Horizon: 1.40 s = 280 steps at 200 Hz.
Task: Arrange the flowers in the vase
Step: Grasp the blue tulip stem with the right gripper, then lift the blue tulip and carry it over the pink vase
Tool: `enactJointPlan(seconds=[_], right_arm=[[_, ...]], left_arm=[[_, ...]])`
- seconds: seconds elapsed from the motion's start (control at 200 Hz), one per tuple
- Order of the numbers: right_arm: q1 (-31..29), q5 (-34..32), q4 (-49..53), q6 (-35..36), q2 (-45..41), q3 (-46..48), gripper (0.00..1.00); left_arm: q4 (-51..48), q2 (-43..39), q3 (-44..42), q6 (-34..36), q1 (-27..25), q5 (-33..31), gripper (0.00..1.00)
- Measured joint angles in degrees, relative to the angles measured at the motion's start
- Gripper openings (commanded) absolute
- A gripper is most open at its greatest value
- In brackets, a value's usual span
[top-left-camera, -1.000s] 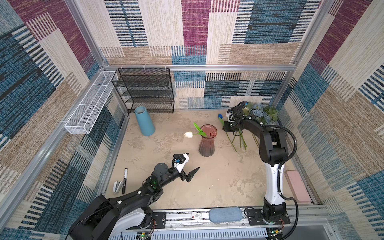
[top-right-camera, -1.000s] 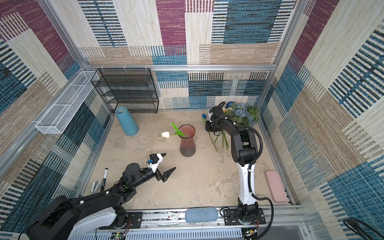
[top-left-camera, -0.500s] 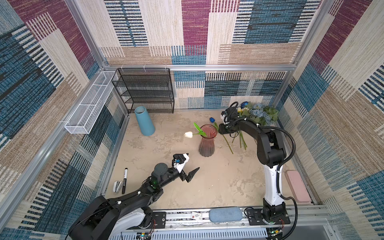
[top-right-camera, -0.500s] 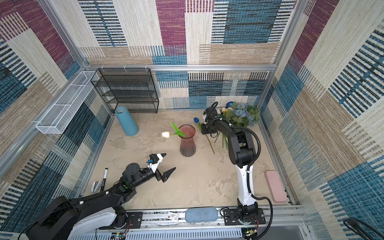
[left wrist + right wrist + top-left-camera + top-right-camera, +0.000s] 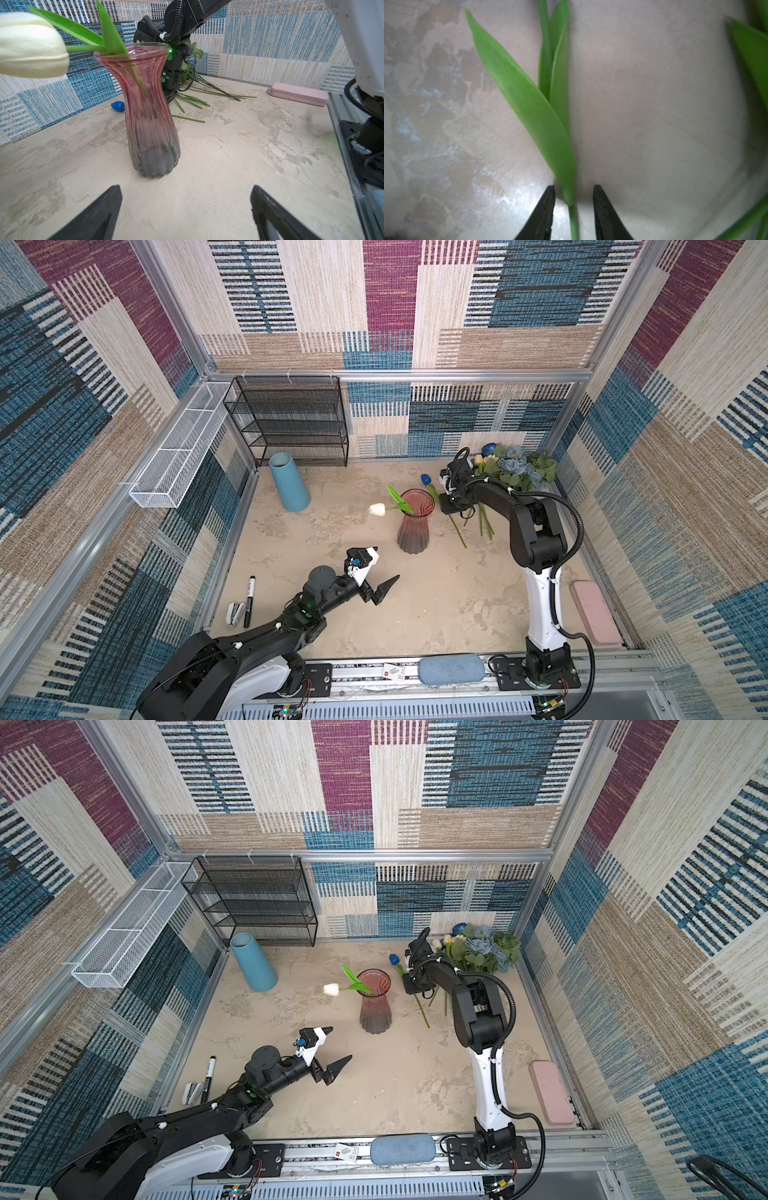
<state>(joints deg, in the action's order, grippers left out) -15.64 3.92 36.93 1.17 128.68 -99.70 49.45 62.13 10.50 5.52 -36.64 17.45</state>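
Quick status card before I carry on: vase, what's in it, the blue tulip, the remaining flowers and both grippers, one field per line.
vase: upright, mid-table
in vase: white tulip, bloom hanging out over the rim
blue tulip: lying on the table beside the vase
other flowers: piled in the far right corner
right gripper: low over the table, narrowly open astride a green stem, not yet clamped
left gripper: wide open, empty, facing the vase
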Motion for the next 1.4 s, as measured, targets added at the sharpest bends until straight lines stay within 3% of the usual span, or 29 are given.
enactJointPlan(seconds=[0.15,0.401,0.611,0.777,1.137,1.403], right_arm=[[0.0,0.3,-2.6,0.4,-0.2,1.4,0.11],[0.0,1.7,-4.2,0.4,-0.5,2.1,0.01],[-0.1,4.5,-3.0,0.2,-1.6,2.1,0.0],[-0.1,6.1,-5.4,-2.2,-7.4,4.5,0.0],[-0.5,15.2,-19.1,-6.7,-22.7,10.9,0.0],[-3.7,22.0,-37.8,-9.9,-36.0,17.5,0.0]], left_arm=[[0.0,-0.4,0.0,0.0,0.0,0.1,0.99],[-0.3,-0.6,0.0,0.0,0.0,0.1,0.99],[-0.4,-0.7,0.0,0.0,0.0,0.1,0.99],[-0.3,-0.5,0.0,0.0,0.0,0.1,0.99],[0.3,-0.3,-0.1,0.0,0.0,0.9,0.99],[0.3,-0.4,-0.2,0.0,0.0,0.9,0.99]])
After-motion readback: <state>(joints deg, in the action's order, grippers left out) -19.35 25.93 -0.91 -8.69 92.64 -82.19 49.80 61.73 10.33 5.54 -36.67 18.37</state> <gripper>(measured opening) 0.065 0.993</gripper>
